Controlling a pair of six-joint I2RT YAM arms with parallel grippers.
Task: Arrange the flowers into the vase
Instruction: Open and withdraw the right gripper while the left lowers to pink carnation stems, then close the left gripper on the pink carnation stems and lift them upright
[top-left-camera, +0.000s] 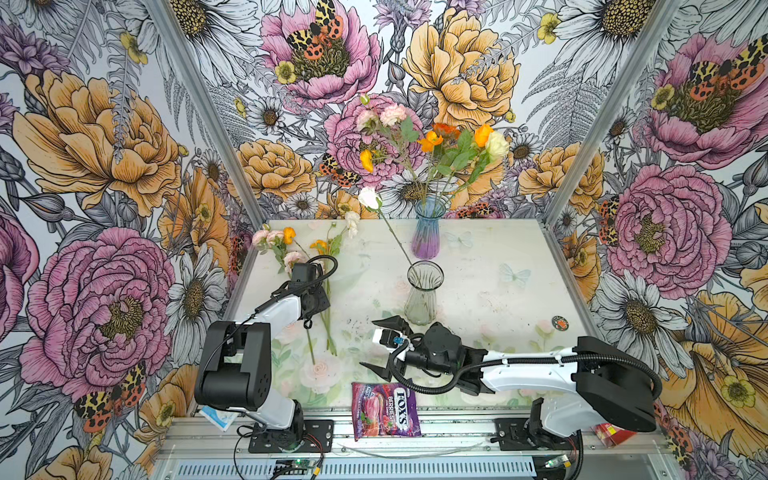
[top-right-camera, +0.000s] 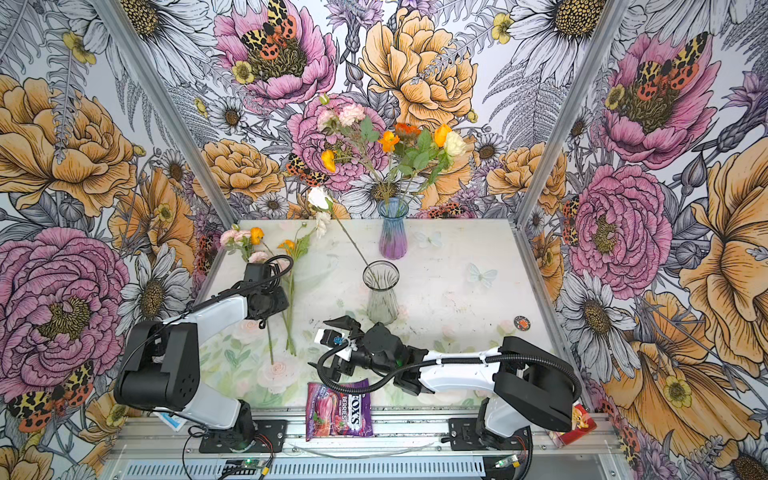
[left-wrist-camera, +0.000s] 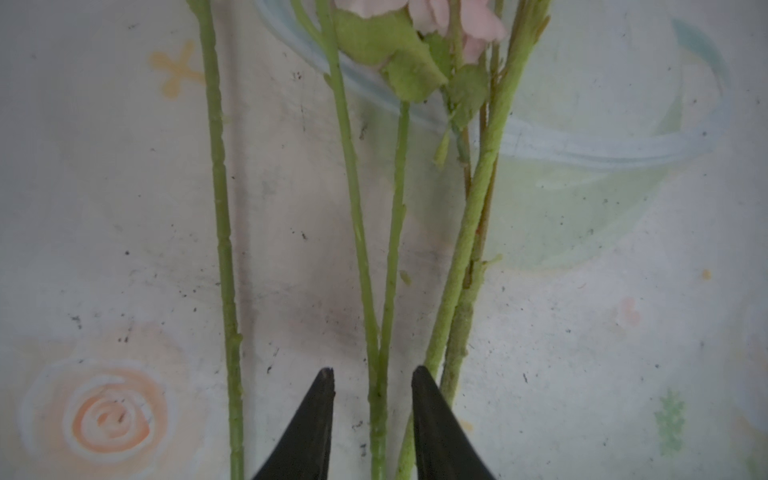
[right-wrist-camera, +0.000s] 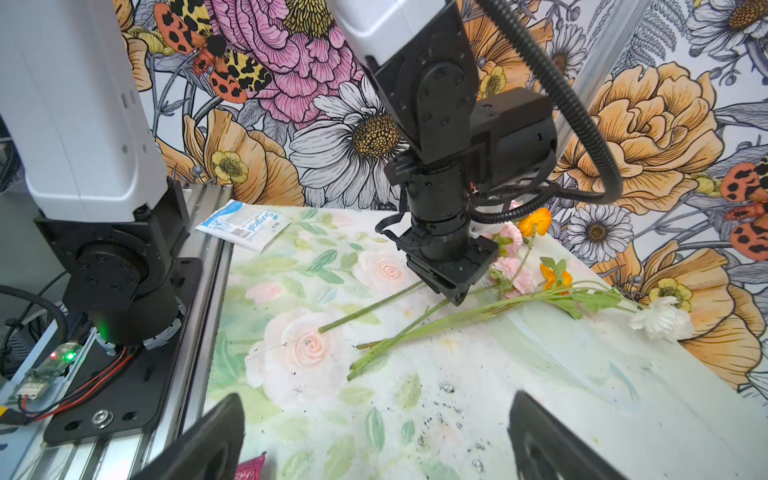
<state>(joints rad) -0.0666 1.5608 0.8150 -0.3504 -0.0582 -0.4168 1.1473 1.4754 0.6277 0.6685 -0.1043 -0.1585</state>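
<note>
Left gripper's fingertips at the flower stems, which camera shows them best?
The left wrist view: the left gripper straddles a forked stem, with gaps either side. The right wrist view shows it side-on, tips hard to tell. Both top views hide the tips under the wrist.

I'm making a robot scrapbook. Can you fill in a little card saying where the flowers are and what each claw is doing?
Blue-purple vase: back of table, holds a flower bunch of pink, orange and cream
Clear vase: mid-table, holds one leaning white rose
Loose flowers: lying flat, back left of table
Left gripper: low over them, jaws apart around one stem, not pinched
Right gripper: wide open, empty, near the clear vase
Extra: purple candy bag at front edge
</note>
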